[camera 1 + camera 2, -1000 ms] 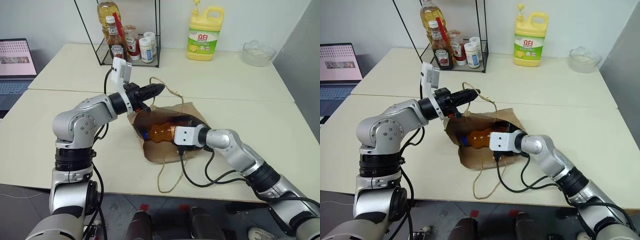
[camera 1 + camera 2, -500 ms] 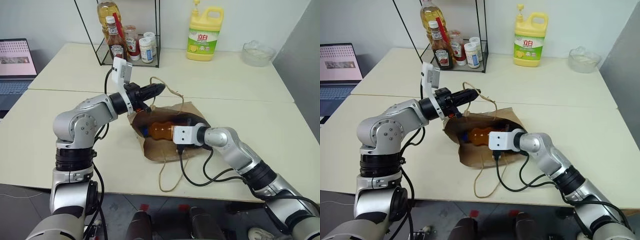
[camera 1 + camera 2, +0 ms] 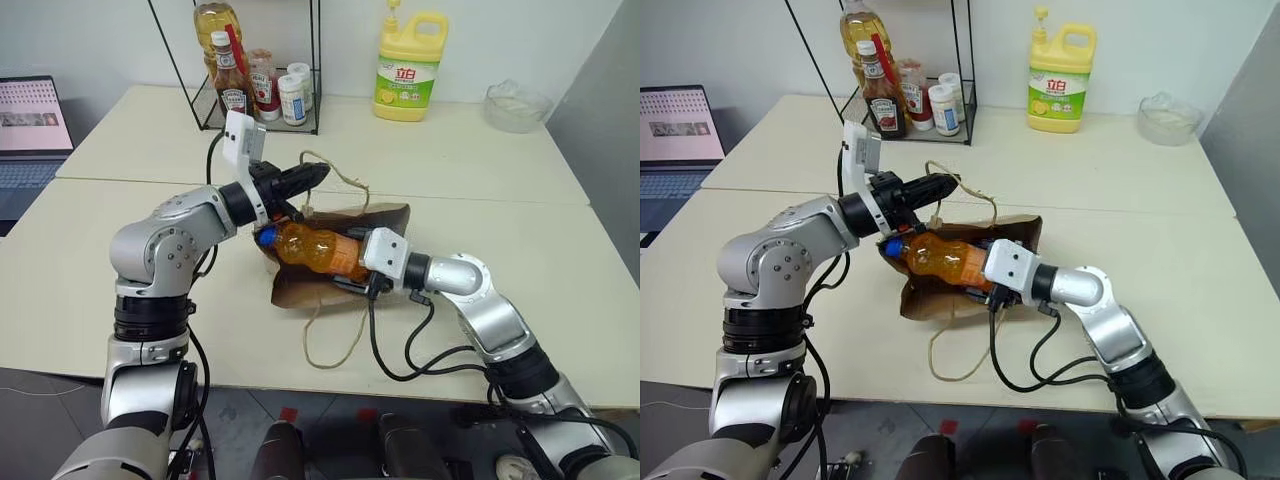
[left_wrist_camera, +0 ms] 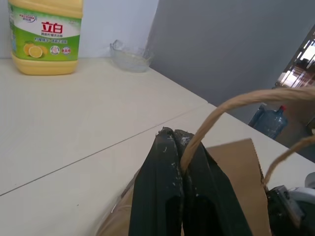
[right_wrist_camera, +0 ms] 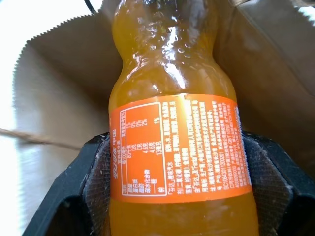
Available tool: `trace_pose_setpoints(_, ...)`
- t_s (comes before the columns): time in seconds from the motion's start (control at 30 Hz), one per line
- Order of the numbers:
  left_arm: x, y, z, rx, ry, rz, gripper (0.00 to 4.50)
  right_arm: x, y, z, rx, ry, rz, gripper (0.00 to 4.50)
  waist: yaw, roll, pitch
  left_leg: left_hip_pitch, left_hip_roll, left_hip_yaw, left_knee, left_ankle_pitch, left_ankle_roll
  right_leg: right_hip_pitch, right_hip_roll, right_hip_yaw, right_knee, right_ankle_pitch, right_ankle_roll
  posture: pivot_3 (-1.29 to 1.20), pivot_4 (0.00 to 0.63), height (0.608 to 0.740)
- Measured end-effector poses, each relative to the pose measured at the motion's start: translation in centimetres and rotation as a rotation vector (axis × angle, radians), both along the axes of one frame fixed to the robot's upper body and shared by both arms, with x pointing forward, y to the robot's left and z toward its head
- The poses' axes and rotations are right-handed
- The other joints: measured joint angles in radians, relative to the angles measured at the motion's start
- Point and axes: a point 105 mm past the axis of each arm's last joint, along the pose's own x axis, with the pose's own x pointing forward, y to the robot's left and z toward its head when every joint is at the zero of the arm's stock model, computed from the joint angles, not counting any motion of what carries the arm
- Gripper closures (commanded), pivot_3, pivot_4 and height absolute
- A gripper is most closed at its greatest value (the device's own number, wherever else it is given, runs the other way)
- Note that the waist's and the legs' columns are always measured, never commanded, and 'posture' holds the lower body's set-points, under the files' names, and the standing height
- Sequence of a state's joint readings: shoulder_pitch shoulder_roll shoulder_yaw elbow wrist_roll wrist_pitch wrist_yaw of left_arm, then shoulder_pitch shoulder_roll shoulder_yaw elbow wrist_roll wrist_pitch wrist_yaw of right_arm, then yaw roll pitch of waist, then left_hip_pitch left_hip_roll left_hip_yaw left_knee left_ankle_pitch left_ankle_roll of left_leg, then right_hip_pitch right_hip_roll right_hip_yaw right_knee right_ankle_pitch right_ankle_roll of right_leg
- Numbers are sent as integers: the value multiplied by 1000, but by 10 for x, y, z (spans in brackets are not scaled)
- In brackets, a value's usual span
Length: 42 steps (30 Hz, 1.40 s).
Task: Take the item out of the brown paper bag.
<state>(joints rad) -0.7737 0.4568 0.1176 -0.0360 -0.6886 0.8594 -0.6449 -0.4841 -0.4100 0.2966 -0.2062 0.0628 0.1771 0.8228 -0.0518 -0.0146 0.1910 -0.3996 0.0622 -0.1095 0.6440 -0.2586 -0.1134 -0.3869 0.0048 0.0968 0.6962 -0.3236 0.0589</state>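
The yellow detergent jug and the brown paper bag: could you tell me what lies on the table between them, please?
Only bare tabletop with a seam line lies between the yellow detergent jug and the brown paper bag; both eye views show it.

Silver-grey arms with black joints; white camera blocks at the wrists; black cables loop from the right arm.

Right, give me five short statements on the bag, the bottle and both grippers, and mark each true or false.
1. The right gripper is shut on the orange drink bottle. True.
2. The left gripper pinches a cord handle of the brown paper bag. True.
3. The bottle's cap is red. False: it is blue.
4. The bag stands upright. False: it lies on the table.
5. The yellow detergent jug is inside the bag. False: it stands behind it, apart.
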Motion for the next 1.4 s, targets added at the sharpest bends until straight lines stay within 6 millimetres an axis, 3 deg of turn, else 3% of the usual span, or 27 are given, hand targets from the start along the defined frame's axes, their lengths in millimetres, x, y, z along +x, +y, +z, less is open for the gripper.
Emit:
trace_pose_setpoints(0.1, 2, 2, -2, 6, 8, 10, 4500, -16, -26, 12, -6, -34, -1, 1219, 5, 0, 0, 0, 0, 0, 0, 0, 0, 0, 0, 0, -1, 0, 0, 0, 150, 740)
trace_pose_setpoints(0.17, 2, 2, -3, 9, 10, 14, 4500, -23, -34, 14, -9, -37, -3, 1219, 4, 0, 0, 0, 0, 0, 0, 0, 0, 0, 0, 0, 0, 0, 0, 0, 150, 740)
trace_pose_setpoints(0.3, 3, 3, -7, 18, 19, 21, 4500, -31, -52, 38, 19, -125, -58, 1219, -2, 0, 0, 1, 0, 0, 0, 0, 0, 0, 0, 0, 0, 0, 0, 0, 150, 740)
trace_pose_setpoints(0.57, 6, 4, -11, 17, 38, 29, 4500, -7, -99, 66, 75, -222, -365, 1219, 2, 0, 0, 0, 0, 0, 0, 0, 0, 0, 0, 1, 0, 0, 0, 0, 150, 740)
trace_pose_setpoints(0.77, 7, 2, -11, 9, 38, 22, 4500, 13, -133, 119, 368, -240, -573, 1219, -2, 1, 0, 1, 0, 1, 0, 0, 0, 0, 0, 1, 1, 0, 0, 0, 150, 740)
trace_pose_setpoints(0.87, 7, 1, -12, 10, 36, 22, 4500, 25, -144, 128, 609, -65, -637, 1219, -3, 1, 0, 0, 0, 1, 0, 0, 0, 0, 0, 1, 1, 0, 0, 0, 150, 740)
trace_pose_setpoints(0.97, 8, 1, -13, 11, 37, 21, 4500, 34, -147, 120, 731, 133, -679, 1219, -3, 1, 1, 0, 0, 1, 0, 0, 0, 0, 0, 1, 1, 0, 0, 0, 150, 740)
trace_pose_setpoints(1.1, 8, 0, -13, 8, 38, 18, 4500, 46, -163, 101, 692, 238, -818, 1219, 1, 3, 2, -1, -1, 1, 0, 0, 1, -1, 0, 1, 0, 0, 0, 0, 150, 740)
trace_pose_setpoints(1.23, 8, 4, -14, 9, 40, 35, 4500, 50, -221, 59, 267, 169, -1110, 1219, 18, 4, 2, -1, -3, 2, -1, -1, 2, -1, -3, 2, -2, 0, 0, 0, 150, 740)
trace_pose_setpoints(1.3, 8, 5, -15, 8, 42, 38, 4500, 48, -242, 33, 59, 169, -1166, 1219, 18, 4, 2, -1, -4, 3, -1, -1, 2, -1, -3, 3, -2, 0, 0, 0, 150, 740)
trace_pose_setpoints(1.4, 7, 5, -15, 6, 40, 40, 4500, 45, -254, -4, -169, 215, -1122, 1219, 10, 4, 3, -1, -4, 4, -1, -1, 2, -1, -3, 3, -2, 0, 0, 0, 150, 740)
